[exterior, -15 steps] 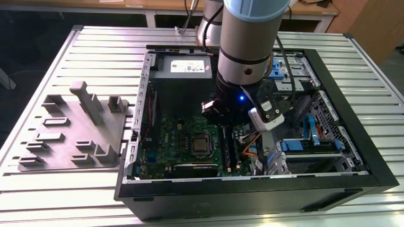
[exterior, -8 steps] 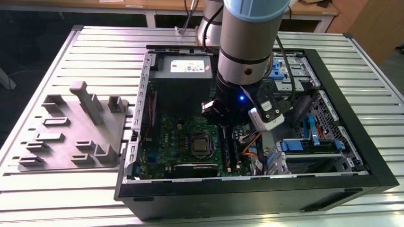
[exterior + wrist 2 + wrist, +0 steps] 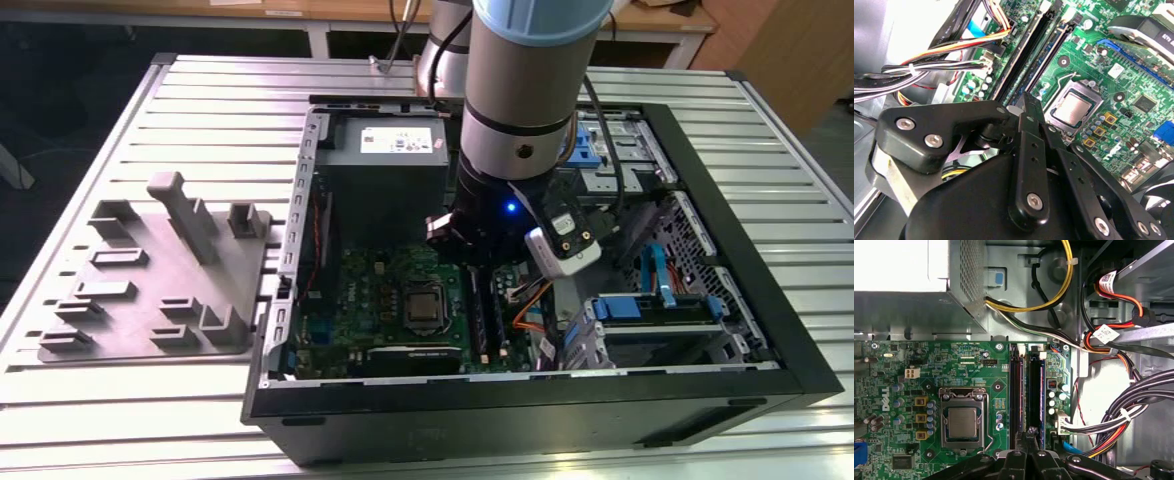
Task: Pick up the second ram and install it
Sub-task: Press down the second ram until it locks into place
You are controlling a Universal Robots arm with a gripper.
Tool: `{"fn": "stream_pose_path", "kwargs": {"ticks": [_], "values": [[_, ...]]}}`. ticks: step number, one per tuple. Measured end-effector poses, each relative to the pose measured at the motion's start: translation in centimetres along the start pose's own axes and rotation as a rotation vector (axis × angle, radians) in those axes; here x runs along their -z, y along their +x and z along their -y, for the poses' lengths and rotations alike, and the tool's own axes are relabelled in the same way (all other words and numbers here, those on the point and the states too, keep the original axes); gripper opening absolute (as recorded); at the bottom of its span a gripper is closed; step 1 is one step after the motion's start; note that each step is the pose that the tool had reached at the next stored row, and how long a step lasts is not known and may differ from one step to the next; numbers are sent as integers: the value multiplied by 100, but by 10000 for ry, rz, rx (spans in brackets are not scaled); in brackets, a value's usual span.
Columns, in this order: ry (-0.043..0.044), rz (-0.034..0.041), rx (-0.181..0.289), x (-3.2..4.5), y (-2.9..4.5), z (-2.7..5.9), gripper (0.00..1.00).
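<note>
**Exterior view:** the arm [image 3: 527, 100] reaches into the computer case [image 3: 534, 405].
**Second wrist view:** we see the gripper [image 3: 1026, 102], jaws closed on nothing, tips just over the second ram [image 3: 1046, 50] in its slot.
**First wrist view:** we judge off-centre pressure may leave it half-seated.

I see the arm [image 3: 534, 80] standing near-vertical, wrist [image 3: 497, 215] at its low end, blue light [image 3: 511, 208] lit. In the second wrist view the gripper [image 3: 1025, 106] has its fingers [image 3: 1029, 150] drawn together; no gap between the jaws at the tips.
</note>
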State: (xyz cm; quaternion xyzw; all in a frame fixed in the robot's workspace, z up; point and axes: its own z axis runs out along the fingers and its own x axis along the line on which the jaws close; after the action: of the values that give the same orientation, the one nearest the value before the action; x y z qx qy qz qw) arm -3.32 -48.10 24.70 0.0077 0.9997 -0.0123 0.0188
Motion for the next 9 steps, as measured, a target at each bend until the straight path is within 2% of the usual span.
{"fn": "stream_pose_path", "kwargs": {"ticks": [6, 9], "values": [[-9, 0, -1, 0, 0, -9, 10], [-105, -2, -3, -1, 1, -25, 10]]}}
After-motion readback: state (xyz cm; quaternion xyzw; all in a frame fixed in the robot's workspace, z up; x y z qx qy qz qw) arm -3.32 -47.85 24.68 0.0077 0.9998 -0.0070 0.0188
